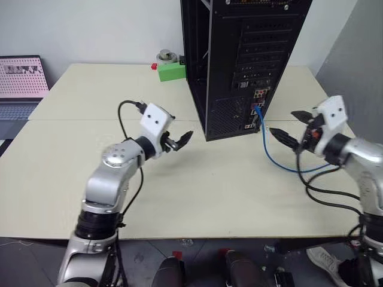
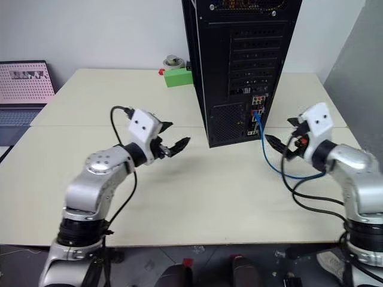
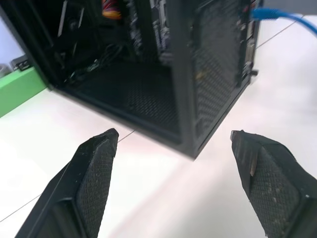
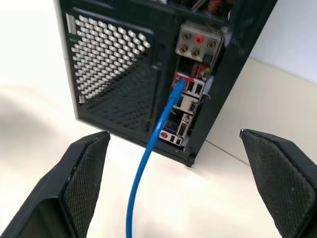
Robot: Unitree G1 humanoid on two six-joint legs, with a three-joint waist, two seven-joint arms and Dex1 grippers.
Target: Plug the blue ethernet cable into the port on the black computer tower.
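Standing upper centre on the counter, the black computer tower has the blue ethernet cable seated in its port, so both grippers, left gripper and right gripper, hover apart, jaws spread, empty.

The black computer tower stands upright on the desk, rear panel facing the viewer. The panel carries slot covers, a perforated grille and a column of small coloured connectors. The blue ethernet cable is seated in the port low on this panel (plug end inserted, just below a red connector). From the port the cable drops to the desk, curves away from the tower toward the right and lies slack there.
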